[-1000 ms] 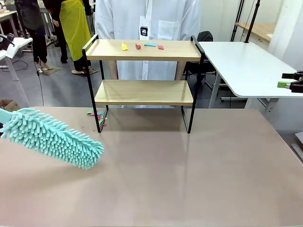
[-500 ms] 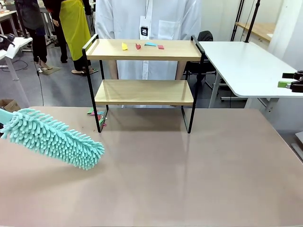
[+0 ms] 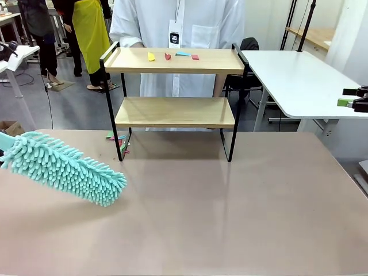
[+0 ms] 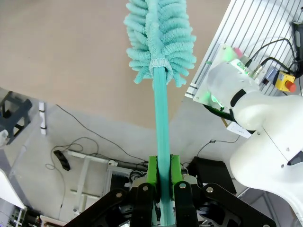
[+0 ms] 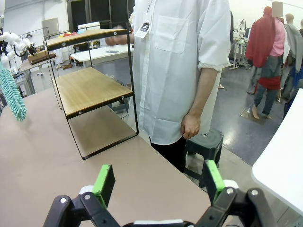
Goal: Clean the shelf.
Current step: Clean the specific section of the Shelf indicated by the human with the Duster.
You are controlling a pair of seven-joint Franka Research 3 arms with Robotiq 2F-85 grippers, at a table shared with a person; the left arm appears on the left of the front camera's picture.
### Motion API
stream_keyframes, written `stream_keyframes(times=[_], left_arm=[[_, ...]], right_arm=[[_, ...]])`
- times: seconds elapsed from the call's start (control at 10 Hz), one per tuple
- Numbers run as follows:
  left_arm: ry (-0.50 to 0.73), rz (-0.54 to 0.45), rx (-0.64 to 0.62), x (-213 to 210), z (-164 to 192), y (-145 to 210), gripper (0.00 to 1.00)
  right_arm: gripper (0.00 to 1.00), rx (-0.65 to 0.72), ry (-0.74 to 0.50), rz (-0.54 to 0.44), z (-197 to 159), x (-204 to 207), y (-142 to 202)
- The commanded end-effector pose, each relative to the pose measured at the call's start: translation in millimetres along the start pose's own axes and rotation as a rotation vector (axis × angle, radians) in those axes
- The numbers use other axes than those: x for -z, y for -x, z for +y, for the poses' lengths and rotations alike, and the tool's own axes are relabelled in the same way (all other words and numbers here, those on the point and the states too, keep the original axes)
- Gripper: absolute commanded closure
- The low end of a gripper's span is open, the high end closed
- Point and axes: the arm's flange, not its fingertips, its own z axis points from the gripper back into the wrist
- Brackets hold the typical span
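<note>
- The table point(image 3: 241, 224) lies bare across its near and right parts, open up to both edges.
- The shelf point(image 3: 172, 112) stands at the table's far edge, near the middle, with a person point(image 3: 190, 23) just behind it.
- A teal duster point(image 3: 63, 167) hangs tilted over the table's left side, well apart from the shelf.
- The left pincer point(image 4: 163, 168) is clenched on the teal duster's stick.
- The right pincer point(image 5: 158, 183) is released, with nothing between its pads.
- Coloured scraps point(image 3: 172, 56) lie on the shelf's top board.
</note>
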Motion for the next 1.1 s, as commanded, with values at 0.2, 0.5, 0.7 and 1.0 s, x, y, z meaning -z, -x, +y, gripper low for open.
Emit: stream_keyframes(times=[0.2, 0.5, 0.7, 1.0], left_arm=[[0.003, -0.007, -0.010, 2.1, -1.8, 2.6, 0.87], [0.003, -0.007, -0.010, 2.1, -1.8, 2.6, 0.87], [0.003, -0.007, -0.010, 2.1, -1.8, 2.6, 0.87], [0.003, -0.007, -0.010, 2.1, -1.8, 2.6, 0.87]], right_arm=[[0.00, -0.002, 0.002, 0.015, 1.0, 0.9, -3.7], [0.00, -0.002, 0.002, 0.015, 1.0, 0.9, -3.7], [0.00, -0.002, 0.002, 0.015, 1.0, 0.9, -3.7], [0.00, -0.002, 0.002, 0.015, 1.0, 0.9, -3.7]])
